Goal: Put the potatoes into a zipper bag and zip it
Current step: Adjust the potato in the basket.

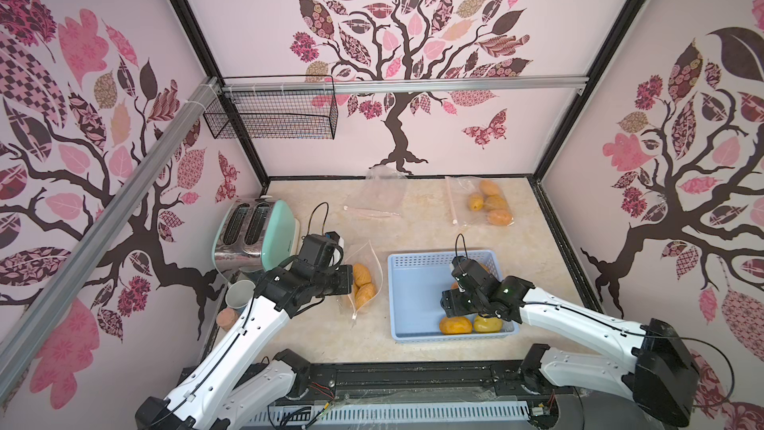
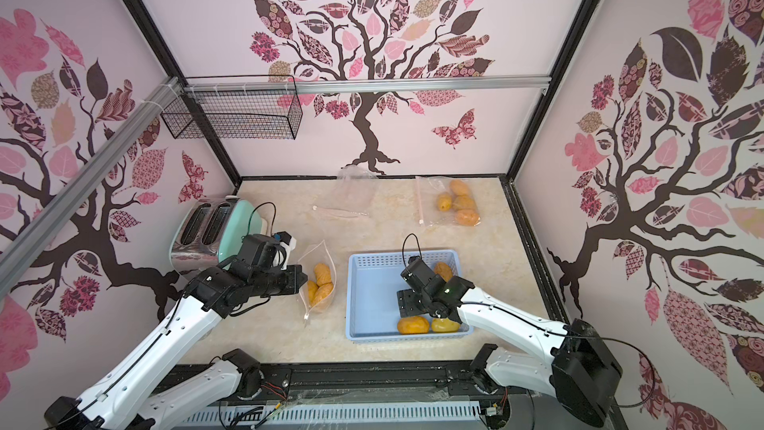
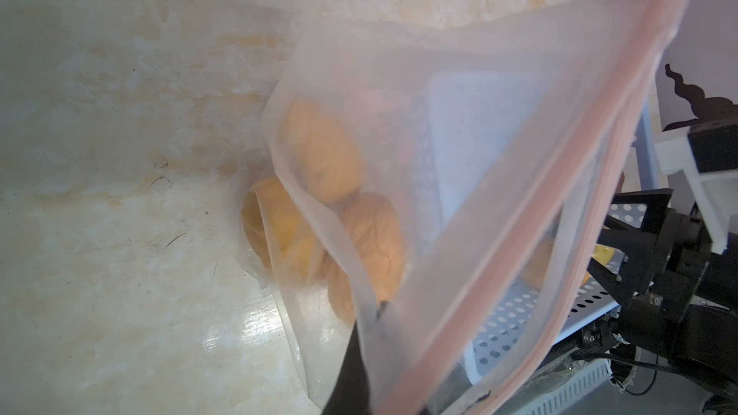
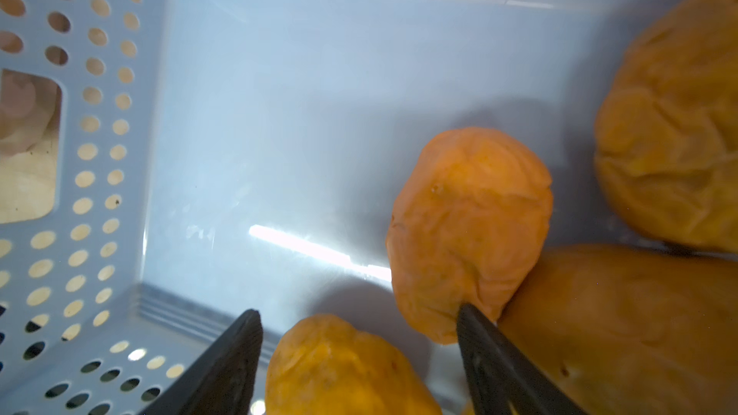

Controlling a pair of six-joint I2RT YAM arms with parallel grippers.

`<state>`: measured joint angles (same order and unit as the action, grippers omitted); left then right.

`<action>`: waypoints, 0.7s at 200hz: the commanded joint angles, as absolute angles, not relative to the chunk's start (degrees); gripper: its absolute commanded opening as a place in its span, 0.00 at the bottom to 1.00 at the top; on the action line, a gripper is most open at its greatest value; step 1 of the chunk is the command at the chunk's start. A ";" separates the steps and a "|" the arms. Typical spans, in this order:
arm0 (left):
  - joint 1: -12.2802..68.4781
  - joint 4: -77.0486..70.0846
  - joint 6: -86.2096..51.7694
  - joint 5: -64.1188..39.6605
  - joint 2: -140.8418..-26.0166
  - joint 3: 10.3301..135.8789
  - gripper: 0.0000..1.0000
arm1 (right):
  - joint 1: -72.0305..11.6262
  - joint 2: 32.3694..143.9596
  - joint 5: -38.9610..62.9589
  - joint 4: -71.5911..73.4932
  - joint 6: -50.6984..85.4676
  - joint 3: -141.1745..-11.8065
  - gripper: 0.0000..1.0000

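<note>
A clear zipper bag (image 1: 371, 256) (image 2: 319, 256) lies left of the blue basket (image 1: 413, 257) (image 2: 360, 259) with potatoes (image 1: 362, 275) (image 2: 323, 277) inside. My left gripper (image 1: 349, 280) (image 2: 304, 279) is shut on the bag's rim, holding the mouth up. In the left wrist view the bag (image 3: 479, 133) hangs over my left gripper (image 3: 371, 353), with its potatoes (image 3: 323, 157) behind the film. My right gripper (image 1: 454, 304) (image 4: 357, 311) is down in the basket, open. One potato (image 4: 343, 369) lies below its fingers. Other potatoes (image 4: 471, 225) (image 1: 454, 325) lie beside it.
A mint toaster (image 1: 252, 233), a grey cup (image 1: 239, 295) and a pinkish fruit (image 1: 227, 318) stand at the left. At the back lie an empty clear bag (image 1: 380, 196) and a bag holding several potatoes (image 1: 490, 202). A wire basket (image 1: 273, 117) hangs on the wall.
</note>
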<state>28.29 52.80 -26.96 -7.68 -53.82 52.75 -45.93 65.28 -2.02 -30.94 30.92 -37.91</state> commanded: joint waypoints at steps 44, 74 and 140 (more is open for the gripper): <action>28.46 52.29 -26.98 -7.65 -53.49 51.37 0.00 | -46.02 69.11 1.66 -37.12 34.41 -38.44 0.84; 28.41 52.03 -27.03 -7.59 -53.01 51.31 0.00 | -46.05 70.93 3.50 -40.60 34.92 -38.51 0.85; 28.47 52.05 -27.05 -7.66 -53.51 51.16 0.00 | -47.23 72.04 17.66 -33.14 36.00 -39.79 0.86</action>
<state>28.29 52.77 -26.98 -7.70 -53.82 52.69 -46.11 70.30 10.02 -35.88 34.57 -37.34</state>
